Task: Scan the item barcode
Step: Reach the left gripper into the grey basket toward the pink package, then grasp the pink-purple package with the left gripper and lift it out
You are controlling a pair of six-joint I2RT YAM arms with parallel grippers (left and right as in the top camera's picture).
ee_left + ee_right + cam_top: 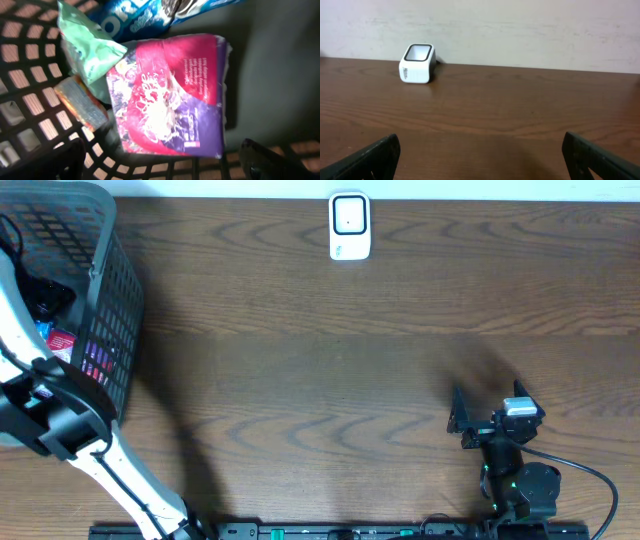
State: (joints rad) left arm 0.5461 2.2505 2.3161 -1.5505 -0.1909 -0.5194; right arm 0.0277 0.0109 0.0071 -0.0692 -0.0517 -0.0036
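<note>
Left end effector (162, 165), fingers wide apart and empty, hangs inside the basket (110, 310) at nine o'clock, over a pink-purple packet (172, 95). Right end effector (482, 162), also apart and empty, is at five o'clock. The scanner (349, 225) stands at twelve o'clock on the worktop (300, 360).

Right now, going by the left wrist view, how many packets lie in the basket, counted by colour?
Pink-and-purple packet: 1
Mint-green packet: 1
Blue packet: 1
Orange packet: 1
Total: 4
</note>
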